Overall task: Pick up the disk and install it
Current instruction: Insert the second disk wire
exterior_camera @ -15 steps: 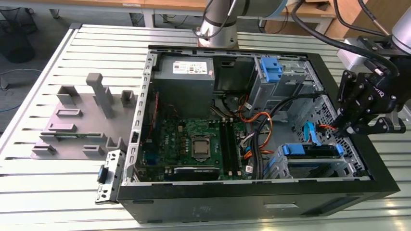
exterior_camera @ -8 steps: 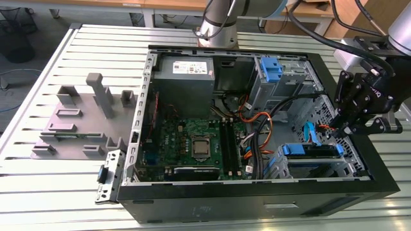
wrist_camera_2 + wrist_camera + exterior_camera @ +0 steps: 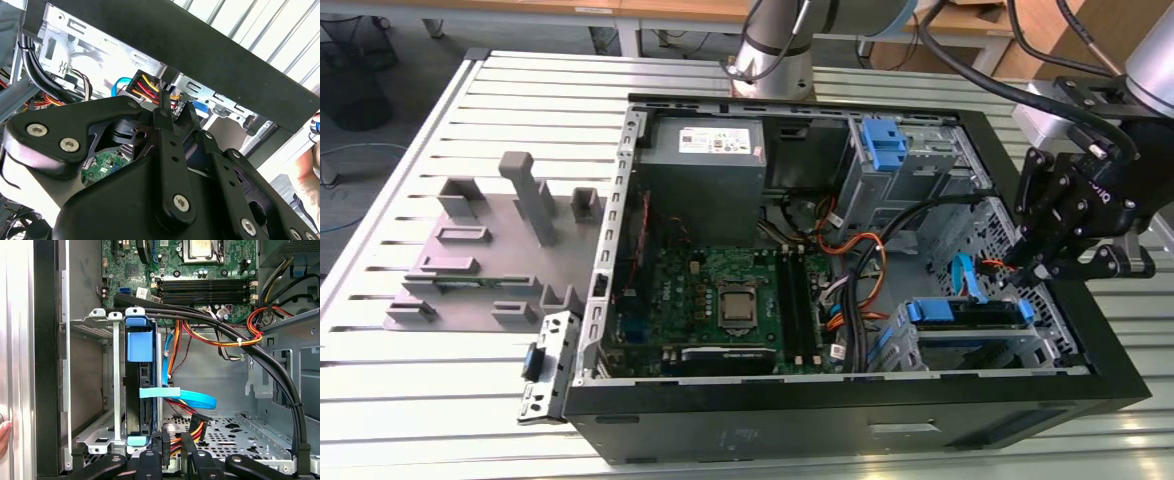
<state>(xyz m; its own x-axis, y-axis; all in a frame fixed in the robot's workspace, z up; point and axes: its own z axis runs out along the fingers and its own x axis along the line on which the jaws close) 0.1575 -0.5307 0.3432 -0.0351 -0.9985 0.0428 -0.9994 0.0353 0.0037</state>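
an open computer case (image 3: 847, 420) lies on its side on the slatted counter (image 3: 440, 390), its green motherboard (image 3: 720, 300) facing up. the black tool (image 3: 1061, 235) hangs over the case's edge at the exterior view's right, just above the drive cage, where the disk (image 3: 965, 312) sits on edge in its blue carrier. a grey fixture (image 3: 487, 250) stands beside the case on the exterior view's left.

Silver-grey arm (image 3: 771, 40), black linkage tool (image 3: 1070, 215) with silver screws, black cables

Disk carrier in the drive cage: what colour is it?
Bright blue, clearest in the first wrist view: disk carrier.
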